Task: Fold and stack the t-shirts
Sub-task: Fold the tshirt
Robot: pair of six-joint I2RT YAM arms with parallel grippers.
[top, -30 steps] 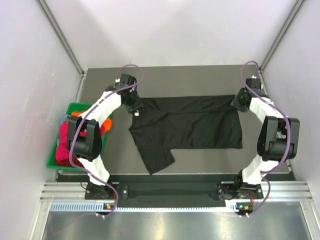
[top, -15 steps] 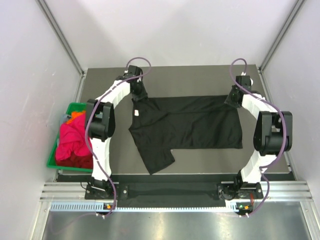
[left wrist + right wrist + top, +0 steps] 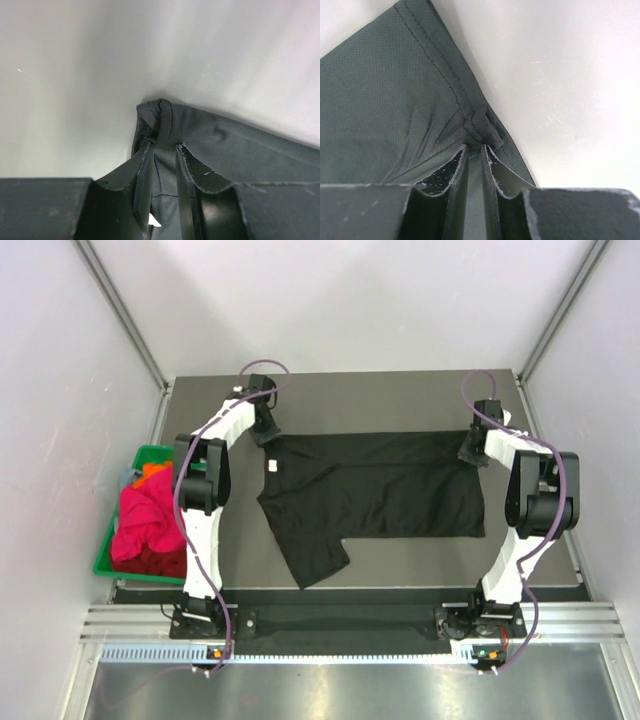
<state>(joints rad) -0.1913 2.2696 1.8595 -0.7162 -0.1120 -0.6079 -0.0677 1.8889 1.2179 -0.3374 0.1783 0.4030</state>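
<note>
Now the black t-shirt lies spread on the table. The left gripper pinches its 10 o'clock corner, the right gripper its 2 o'clock corner. Bright shirts fill the green bin at 9 o'clock.

Both arms rise from their bases at the near edge and reach toward the far side, forearms angling inward. The left gripper sits at the far left, its fingers closed to a narrow slit on a bunched corner of the black t-shirt. The right gripper sits at the far right, its fingers likewise nearly together, clamping a hemmed corner.
</note>
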